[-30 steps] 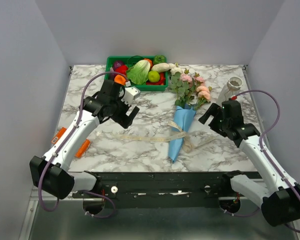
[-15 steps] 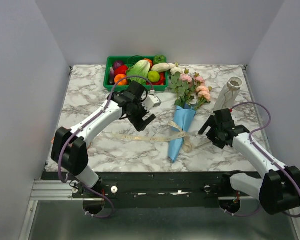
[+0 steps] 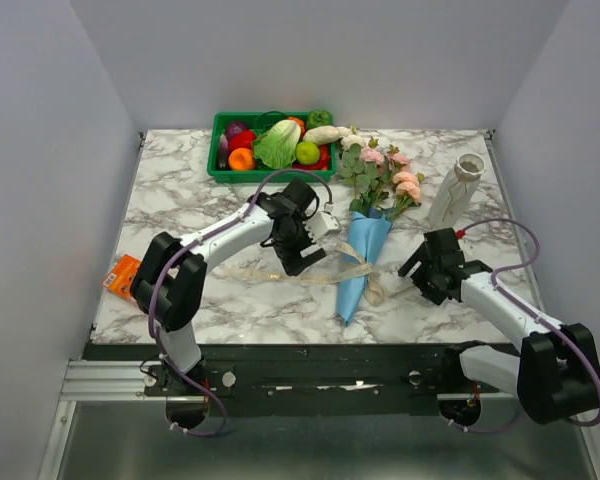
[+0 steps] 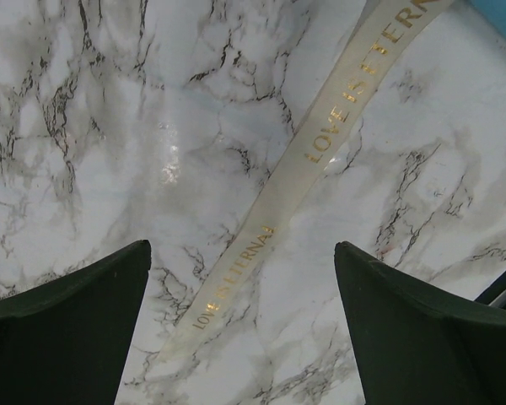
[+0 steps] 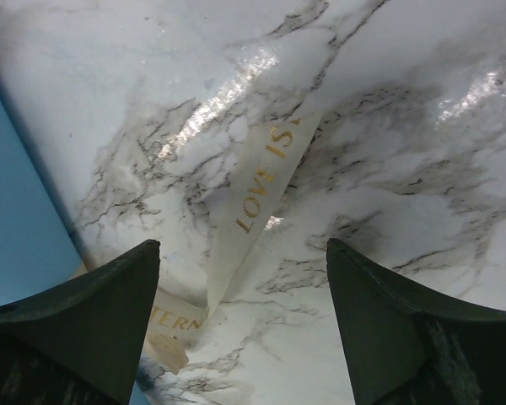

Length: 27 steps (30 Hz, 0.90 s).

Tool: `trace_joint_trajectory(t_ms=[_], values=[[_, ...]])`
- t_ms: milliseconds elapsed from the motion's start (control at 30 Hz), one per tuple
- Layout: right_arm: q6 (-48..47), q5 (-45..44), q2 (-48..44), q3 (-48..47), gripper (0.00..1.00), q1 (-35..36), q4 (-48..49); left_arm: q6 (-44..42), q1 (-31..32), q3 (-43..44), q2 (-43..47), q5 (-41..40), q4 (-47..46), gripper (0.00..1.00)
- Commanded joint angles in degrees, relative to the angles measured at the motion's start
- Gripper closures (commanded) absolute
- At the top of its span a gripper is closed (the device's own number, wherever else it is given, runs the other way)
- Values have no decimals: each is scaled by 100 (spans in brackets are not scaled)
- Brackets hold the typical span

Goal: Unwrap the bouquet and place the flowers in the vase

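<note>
Left gripper (image 4: 242,245): jaws wide apart, nothing held. It hangs low over the white, grey-veined marble table top (image 4: 110,126), just left of the blue paper cone (image 3: 360,255), level with the cone's middle. Between the two dark fingers (image 4: 76,321) a cream ribbon with gold lettering (image 4: 320,143) lies flat on the marble. It runs diagonally toward the cone, whose blue corner shows at the upper right of the wrist view. No finger is seen touching the ribbon.

Right gripper (image 5: 242,242): jaws well apart, nothing gripped. It is low on the right of the cone, beside the cone's lower half. In its wrist view another length of the ribbon lies between the fingers and ends in a folded bit against the cone's blue edge. Whether the fingertips touch the table: cannot tell.

Bouquet (image 3: 365,235): lies flat mid-table, still wrapped, with the ribbon tied round the cone below its middle. The cone's tip points to the near edge. Pink, peach and cream roses with green leafy sprigs (image 3: 372,157) spill from the cone's far, open end.

Small whitish-grey ceramic vase (image 3: 457,190): right of the cone's open end, well apart, standing upright.

Green plastic crate of vegetables (image 3: 217,150): beyond and left of the cone, at the far edge, close to the flower heads.

Orange object (image 3: 125,275): far left of the cone at the table's left edge, partly hidden by the left arm.
</note>
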State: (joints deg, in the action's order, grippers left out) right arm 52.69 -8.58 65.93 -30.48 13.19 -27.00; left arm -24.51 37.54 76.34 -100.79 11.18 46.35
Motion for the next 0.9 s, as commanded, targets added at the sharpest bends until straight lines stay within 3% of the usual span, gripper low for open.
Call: trace_joint_trajectory(t_ms=[0,533,667,867], values=[[286,-100,-133,305,15,87,450,-168,306,-207,-160,-142,-582,1],[418,-56,-81,525,25,166,890,-370,799,-391,-775,-362,-1145,3],[427,-47,-19,543,32,175,1021,-414,799,-470,-871,-380,-1172,22],[435,-30,51,561,33,184,1153,-458,843,-532,-1047,-406,-1251,39]])
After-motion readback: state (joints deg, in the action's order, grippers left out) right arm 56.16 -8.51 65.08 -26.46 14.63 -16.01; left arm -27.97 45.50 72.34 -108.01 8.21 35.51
